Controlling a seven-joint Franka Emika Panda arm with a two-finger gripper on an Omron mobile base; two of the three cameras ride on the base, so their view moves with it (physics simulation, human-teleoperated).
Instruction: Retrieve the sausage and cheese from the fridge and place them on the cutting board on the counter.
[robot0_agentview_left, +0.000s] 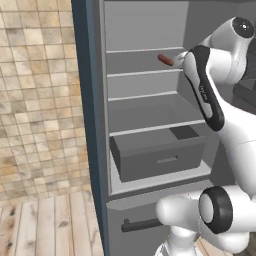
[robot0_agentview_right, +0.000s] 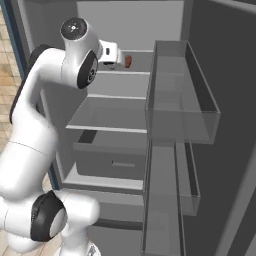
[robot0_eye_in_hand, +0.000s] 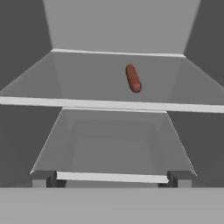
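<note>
The fridge (robot0_agentview_left: 150, 112) stands open, with grey shelves inside. A dark reddish-brown sausage (robot0_agentview_left: 165, 60) lies on an upper shelf, toward its front; it also shows as sausage (robot0_agentview_right: 128, 61) and sausage (robot0_eye_in_hand: 133, 78). My gripper (robot0_agentview_right: 120, 58) reaches in at that shelf's level, just short of the sausage and apart from it. In the hand view the gripper (robot0_eye_in_hand: 112, 178) is open, its fingertips (robot0_eye_in_hand: 43, 178) wide apart with nothing between them. The cheese, the cutting board and the counter are out of view.
The fridge door (robot0_agentview_right: 220, 150) hangs open on the right, its clear bins (robot0_agentview_right: 182, 95) jutting toward the arm. A lower drawer (robot0_agentview_left: 160, 156) is pushed in. A tiled wall (robot0_agentview_left: 35, 100) and a wooden floor (robot0_agentview_left: 45, 225) lie to the left.
</note>
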